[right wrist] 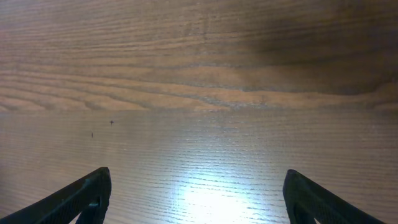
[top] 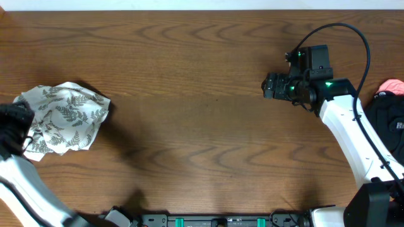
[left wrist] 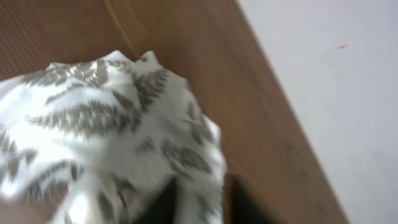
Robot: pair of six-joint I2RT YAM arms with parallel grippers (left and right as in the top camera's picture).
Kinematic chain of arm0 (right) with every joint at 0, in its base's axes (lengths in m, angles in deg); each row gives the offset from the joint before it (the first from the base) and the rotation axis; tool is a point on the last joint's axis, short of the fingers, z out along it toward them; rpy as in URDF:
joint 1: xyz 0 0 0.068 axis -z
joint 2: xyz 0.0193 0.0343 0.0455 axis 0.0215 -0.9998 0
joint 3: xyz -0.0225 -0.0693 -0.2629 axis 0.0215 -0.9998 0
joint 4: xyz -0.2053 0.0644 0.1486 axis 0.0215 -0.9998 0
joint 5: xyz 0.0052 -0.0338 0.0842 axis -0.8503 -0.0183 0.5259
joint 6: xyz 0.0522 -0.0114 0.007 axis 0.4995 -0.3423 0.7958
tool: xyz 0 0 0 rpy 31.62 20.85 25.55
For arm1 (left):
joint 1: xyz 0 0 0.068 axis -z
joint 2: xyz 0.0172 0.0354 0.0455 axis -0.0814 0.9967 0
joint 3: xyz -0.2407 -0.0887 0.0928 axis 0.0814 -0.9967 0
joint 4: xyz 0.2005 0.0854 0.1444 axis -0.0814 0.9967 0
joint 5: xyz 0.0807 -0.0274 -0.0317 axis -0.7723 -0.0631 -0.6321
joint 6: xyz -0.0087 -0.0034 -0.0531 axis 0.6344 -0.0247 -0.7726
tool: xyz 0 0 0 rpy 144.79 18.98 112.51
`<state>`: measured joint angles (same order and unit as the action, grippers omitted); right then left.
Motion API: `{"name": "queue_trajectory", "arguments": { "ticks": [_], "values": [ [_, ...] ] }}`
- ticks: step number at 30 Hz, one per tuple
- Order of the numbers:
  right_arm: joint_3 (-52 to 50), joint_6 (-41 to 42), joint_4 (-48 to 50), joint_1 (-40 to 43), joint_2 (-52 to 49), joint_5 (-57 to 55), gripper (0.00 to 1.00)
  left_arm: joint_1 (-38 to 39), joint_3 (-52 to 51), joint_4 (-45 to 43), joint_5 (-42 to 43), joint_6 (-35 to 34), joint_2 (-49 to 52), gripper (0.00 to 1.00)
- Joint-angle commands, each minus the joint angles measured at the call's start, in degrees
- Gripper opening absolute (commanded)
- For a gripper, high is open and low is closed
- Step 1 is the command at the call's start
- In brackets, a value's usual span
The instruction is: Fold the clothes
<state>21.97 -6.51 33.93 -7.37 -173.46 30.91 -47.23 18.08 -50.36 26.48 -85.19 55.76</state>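
Observation:
The cream-white garment printed with grey-green fern leaves (top: pixel 63 116) is bunched up at the far left of the wooden table. My left gripper (top: pixel 14 126) is at its left edge, nearly shut and empty above the fabric. In the left wrist view the fern garment (left wrist: pixel 106 130) fills the left and middle, with no cloth pinched between the dark fingers (left wrist: pixel 199 202). My right gripper (top: pixel 270 85) is open and empty above bare wood at the right; in the right wrist view its fingers (right wrist: pixel 198 193) are spread wide. A black garment (top: pixel 388 123) lies at the right edge. The plain white garment is out of view.
A pink-red item (top: pixel 391 85) lies at the right edge next to the black garment. The table's far edge (top: pixel 202 9) meets a white surface, which also shows past the table edge in the left wrist view (left wrist: pixel 323 81). Arm bases (top: pixel 221 221) stand at the front.

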Motion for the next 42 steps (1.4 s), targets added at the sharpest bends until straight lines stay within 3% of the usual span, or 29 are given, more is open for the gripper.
{"name": "queue_trajectory", "arguments": {
  "ticks": [1, 9, 11, 14, 17, 20, 23, 30, 36, 40, 42],
  "values": [
    [0.1, -0.2, -0.4, -0.5, -0.2, -0.3, 0.86, 0.1, 0.1, -2.2, -0.3, 6.0, 7.5, 0.06],
    [0.1, -0.2, -1.4, -0.5, -0.2, 1.0, 0.85, 0.1, 0.1, -0.7, 1.6, 7.5, 27.5, 0.06],
    [0.1, -0.2, -1.7, -0.5, -0.2, 1.0, 0.84, 0.1, 0.1, 0.1, 1.9, 7.6, 28.8, 0.07],
    [0.1, -0.3, -1.8, -0.5, -0.2, 0.9, 0.84, 0.1, 0.3, 0.2, 7.0, 7.5, 27.6, 0.17],
    [0.1, -3.7, -1.6, -0.5, -0.2, 0.9, 0.85, 0.1, 1.7, 0.7, 15.2, 6.8, 23.4, 0.35],
    [0.1, -10.8, -1.6, -0.5, -0.2, 1.7, 0.87, 0.2, 3.6, 2.1, 20.7, 6.4, 16.9, 0.41],
    [0.1, -16.3, -1.1, -0.5, -0.2, 4.1, 0.87, 0.6, 5.2, 4.2, 22.2, 6.9, 7.9, 0.45],
    [0.2, -16.6, 5.3, -0.4, 0.7, 11.2, 0.84, 4.0, 5.6, 7.8, 22.0, 12.7, -13.9, 0.49],
    [0.6, -16.6, 12.1, -0.4, 6.0, 12.0, 0.83, 8.9, 5.6, 18.9, 14.7, 25.6, -25.7, 0.49],
    [0.6, -16.6, 14.8, -0.4, 11.2, 9.1, 0.84, 14.0, 5.6, 29.8, 12.7, 36.4, -28.0, 0.5],
    [0.6, -15.6, 14.7, -0.4, 14.1, 5.4, 0.84, 17.7, 5.6, 33.8, 11.1, 38.0, -29.2, 0.5]
  ]
}}
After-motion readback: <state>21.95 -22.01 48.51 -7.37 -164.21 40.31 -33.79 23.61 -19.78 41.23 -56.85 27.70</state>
